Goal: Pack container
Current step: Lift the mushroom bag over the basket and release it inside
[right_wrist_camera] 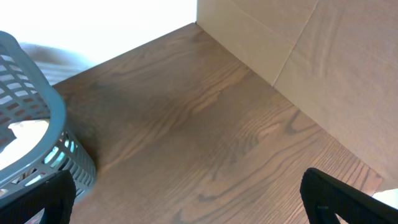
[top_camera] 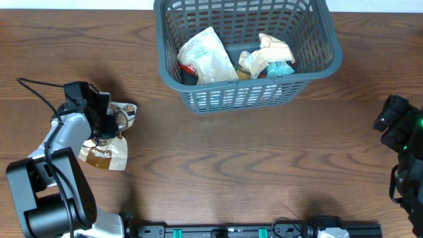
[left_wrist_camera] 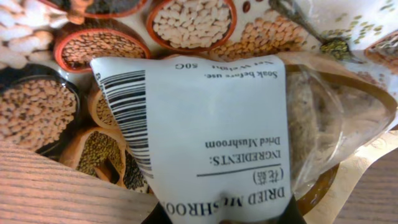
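Packet (top_camera: 106,155) in left claw (top_camera: 110,124)

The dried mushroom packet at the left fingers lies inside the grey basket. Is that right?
No. The dried mushroom packet at the left fingers lies on the table, outside the grey basket and to its left. The overhead view shows this.
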Robot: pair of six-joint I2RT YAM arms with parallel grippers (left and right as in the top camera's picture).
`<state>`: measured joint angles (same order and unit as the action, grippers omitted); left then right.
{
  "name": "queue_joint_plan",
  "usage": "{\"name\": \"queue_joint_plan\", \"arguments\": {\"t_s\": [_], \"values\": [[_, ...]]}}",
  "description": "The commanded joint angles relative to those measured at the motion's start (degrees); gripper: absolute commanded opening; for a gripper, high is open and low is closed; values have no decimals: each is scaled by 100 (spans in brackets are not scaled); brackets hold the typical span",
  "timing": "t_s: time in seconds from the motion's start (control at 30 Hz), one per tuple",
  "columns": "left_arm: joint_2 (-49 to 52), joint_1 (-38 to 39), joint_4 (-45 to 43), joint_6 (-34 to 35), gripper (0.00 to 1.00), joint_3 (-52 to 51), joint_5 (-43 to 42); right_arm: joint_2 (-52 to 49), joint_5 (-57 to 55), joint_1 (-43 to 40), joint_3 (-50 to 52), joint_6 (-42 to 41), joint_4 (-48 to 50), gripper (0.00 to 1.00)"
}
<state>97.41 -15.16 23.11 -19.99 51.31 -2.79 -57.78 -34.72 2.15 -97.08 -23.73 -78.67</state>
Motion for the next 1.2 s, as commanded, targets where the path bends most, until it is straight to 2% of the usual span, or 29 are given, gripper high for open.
{"name": "queue_joint_plan", "arguments": {"t_s": [0.0, 0.1, 0.43, 0.5, 0.6, 0.7, 0.93, 1.17], "values": [[162, -2, 33, -46, 6, 133, 177, 17, -103, 7, 2, 63, 79, 99], [-232, 46, 31, -7, 6, 564, 157, 20, -103, 7, 2, 66, 166, 99], [-1906, 87, -127, -9, 6, 2929, -636, 13, -103, 7, 2, 63, 282, 99], [-2100, 90, -332, -2, 6, 3270, -1150, 13, -101, 7, 2, 63, 291, 99], [-2269, 173, -892, 273, 6, 3488, -2385, 13, -101, 7, 2, 61, 326, 99], [-2223, 404, -1399, 474, 6, 3495, -3438, 13, -101, 7, 2, 63, 310, 99], [-1436, 1620, -2212, 533, 6, 3495, -4492, 13, -98, 9, 2, 63, 308, 99], [-90, 3040, -3141, 929, 6, 3495, -4695, 13, -63, 9, 2, 66, 234, 99]]}}
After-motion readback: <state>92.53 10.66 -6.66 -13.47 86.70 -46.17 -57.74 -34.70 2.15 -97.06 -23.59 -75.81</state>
